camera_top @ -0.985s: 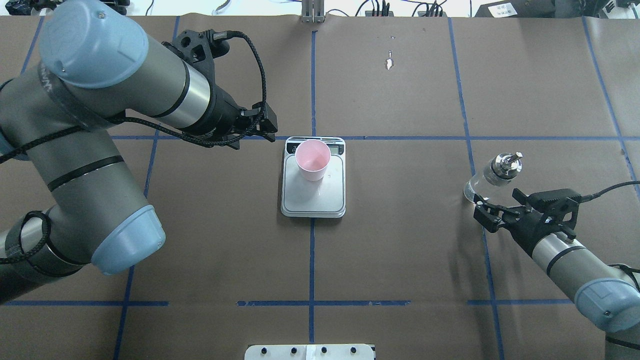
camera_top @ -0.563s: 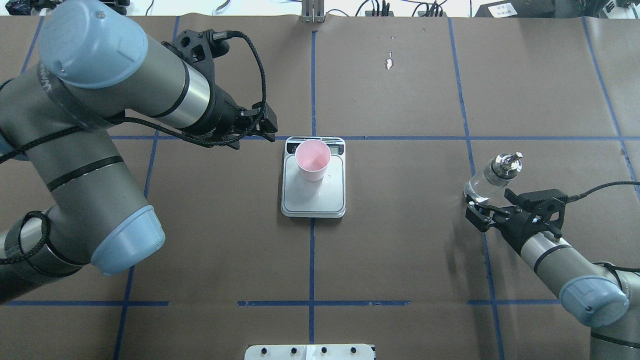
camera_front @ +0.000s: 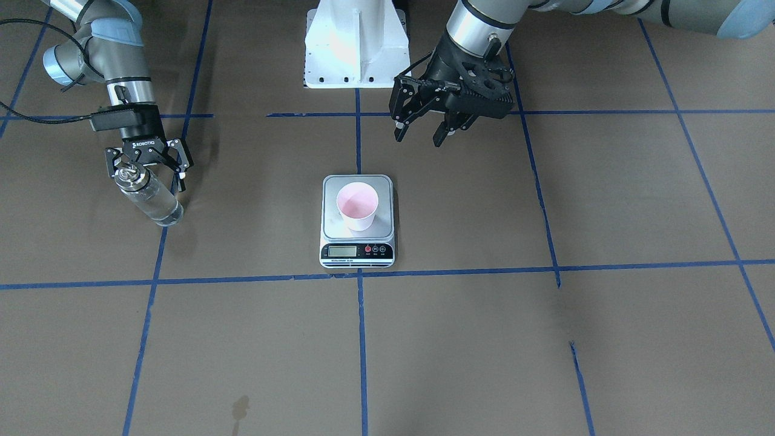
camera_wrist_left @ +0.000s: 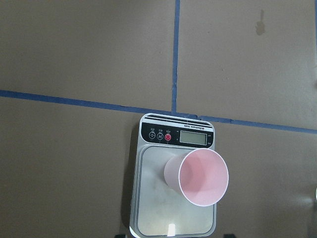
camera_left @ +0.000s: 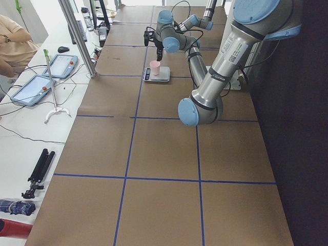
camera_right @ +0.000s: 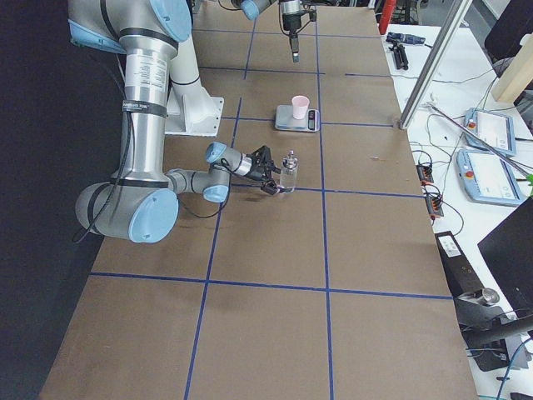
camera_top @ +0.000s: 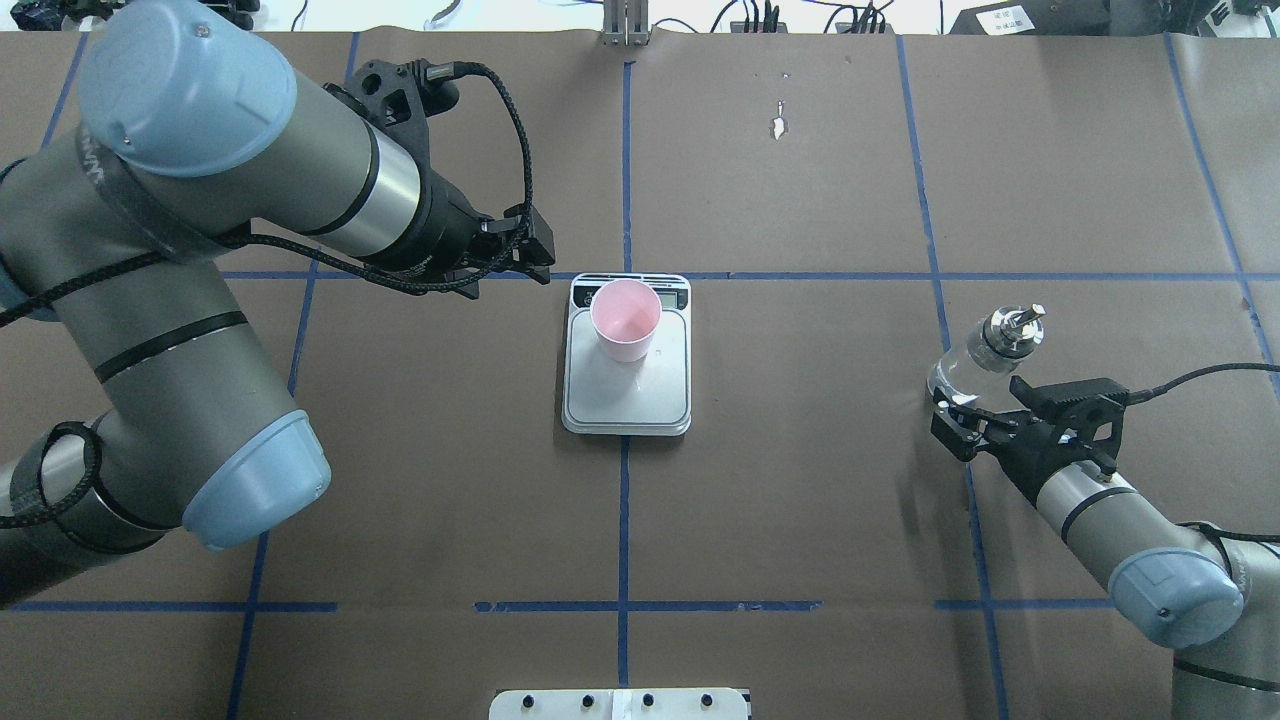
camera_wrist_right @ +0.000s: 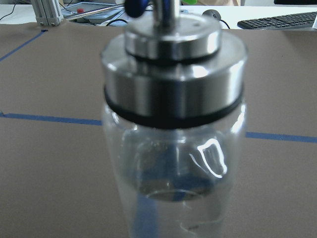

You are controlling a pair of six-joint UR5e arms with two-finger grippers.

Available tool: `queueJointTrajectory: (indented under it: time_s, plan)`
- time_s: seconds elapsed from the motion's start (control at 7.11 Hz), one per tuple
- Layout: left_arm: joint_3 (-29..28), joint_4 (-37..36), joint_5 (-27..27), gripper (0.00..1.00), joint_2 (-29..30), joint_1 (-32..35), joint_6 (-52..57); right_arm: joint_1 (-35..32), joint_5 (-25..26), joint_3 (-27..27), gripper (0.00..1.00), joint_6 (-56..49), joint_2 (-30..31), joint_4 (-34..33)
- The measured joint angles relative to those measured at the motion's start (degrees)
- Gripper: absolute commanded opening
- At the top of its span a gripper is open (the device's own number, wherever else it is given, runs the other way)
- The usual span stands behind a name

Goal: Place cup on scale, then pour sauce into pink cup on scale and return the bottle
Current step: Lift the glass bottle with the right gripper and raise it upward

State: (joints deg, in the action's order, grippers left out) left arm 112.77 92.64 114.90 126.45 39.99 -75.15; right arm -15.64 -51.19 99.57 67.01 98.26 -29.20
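The pink cup (camera_top: pixel 624 320) stands upright on the silver scale (camera_top: pixel 627 402), toward its display end, and also shows as the cup (camera_wrist_left: pixel 202 177) in the left wrist view. My left gripper (camera_front: pixel 418 138) hovers open and holds nothing, above the table to the left of the scale (camera_front: pixel 357 225). The clear glass bottle (camera_top: pixel 985 350) with a silver spout cap stands on the table at the right. My right gripper (camera_top: pixel 950 425) is open, with its fingers spread level with the bottle's lower part. The bottle (camera_wrist_right: pixel 173 124) fills the right wrist view, with clear sauce low inside.
Brown paper with blue tape lines covers the table (camera_top: pixel 800 500). The robot's white base plate (camera_front: pixel 356 45) sits behind the scale. A bench with tablets and cables (camera_right: pixel 487 158) and a person's arm (camera_left: pixel 13 43) lie beyond the far table edge.
My right gripper has moved in toward the bottle, still open. The left arm, the cup and the scale have not moved.
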Motion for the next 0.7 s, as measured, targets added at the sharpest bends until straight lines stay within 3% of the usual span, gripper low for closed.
queueJointTrajectory:
  time_s: [0.42,0.7]
  plan:
    - [0.0,0.0,0.0,0.72,-0.1,0.0,0.1,-1.3,0.3,-0.3,0.98,-0.1,-1.8,-0.2]
    - [0.0,0.0,0.0,0.72,-0.4,0.0,0.2,-1.8,1.0,-1.1,0.87,-0.1,-2.2,-0.1]
